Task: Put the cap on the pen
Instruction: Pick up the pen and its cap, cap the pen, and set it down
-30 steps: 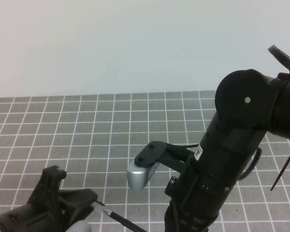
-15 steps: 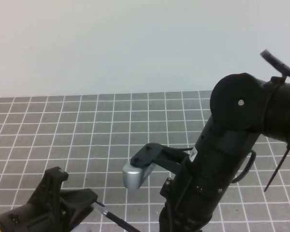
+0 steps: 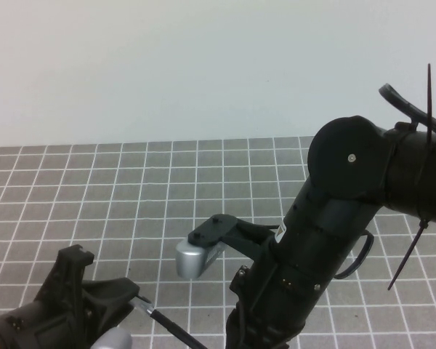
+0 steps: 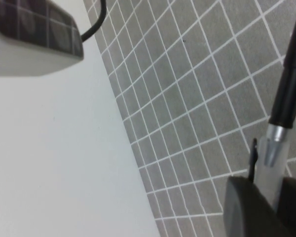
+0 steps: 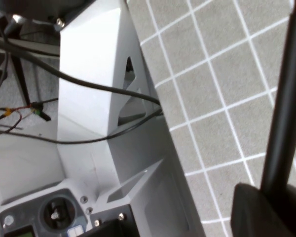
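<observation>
The left claw [image 4: 268, 195] clamps the translucent plastic pen cap [image 4: 267, 168]. The right claw [image 5: 278, 202] clamps the slim black pen barrel [image 5: 286, 113], whose silver end meets that cap just ahead of the left claw.

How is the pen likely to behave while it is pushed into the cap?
Held straight in the right gripper, the slim black pen looks stiff and unlikely to bend. Its smooth round barrel may slip or twist. The clear cap, pinched in the left gripper, seems light.

Pen [image 4: 291, 84] smooth black plastic; cap [image 4: 269, 168] translucent plastic; table [image 3: 131, 182] matt
</observation>
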Motion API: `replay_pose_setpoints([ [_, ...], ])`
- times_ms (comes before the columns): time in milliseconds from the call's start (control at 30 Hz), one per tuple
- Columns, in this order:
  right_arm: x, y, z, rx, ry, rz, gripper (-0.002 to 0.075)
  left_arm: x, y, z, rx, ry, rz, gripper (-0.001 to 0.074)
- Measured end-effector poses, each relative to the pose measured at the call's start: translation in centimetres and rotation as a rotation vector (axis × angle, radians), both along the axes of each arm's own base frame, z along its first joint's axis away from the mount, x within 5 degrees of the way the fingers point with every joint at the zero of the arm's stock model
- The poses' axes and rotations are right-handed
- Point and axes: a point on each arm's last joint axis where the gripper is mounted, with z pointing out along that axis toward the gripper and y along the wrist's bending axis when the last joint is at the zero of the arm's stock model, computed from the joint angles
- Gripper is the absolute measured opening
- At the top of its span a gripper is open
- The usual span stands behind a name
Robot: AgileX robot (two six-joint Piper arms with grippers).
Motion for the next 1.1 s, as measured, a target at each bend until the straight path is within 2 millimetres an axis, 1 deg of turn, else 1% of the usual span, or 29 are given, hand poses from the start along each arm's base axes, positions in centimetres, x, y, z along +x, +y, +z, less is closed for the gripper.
replay_pose_setpoints([
  [267, -0.3, -0.2, -0.1, -0.011, -0.012, 0.072, -0.0003, -1.1, -0.8, -0.4, 0.029, 0.035, -0.116, 0.0001],
  [500, -0.4, -0.3, -0.1, -0.017, -0.007, 0.096, -0.0003, -1.2, -1.0, -0.3, 0.009, 0.045, -0.120, 0.0001],
  [867, -0.4, -0.3, -0.1, 0.004, -0.049, 0.142, -0.0003, -1.4, -1.4, 0.0, -0.033, 0.047, -0.159, 0.0001],
  [1100, -0.4, -0.2, 0.0, 0.010, -0.053, 0.145, -0.0003, -2.0, -1.5, -0.3, -0.009, 0.076, -0.223, 0.0001],
])
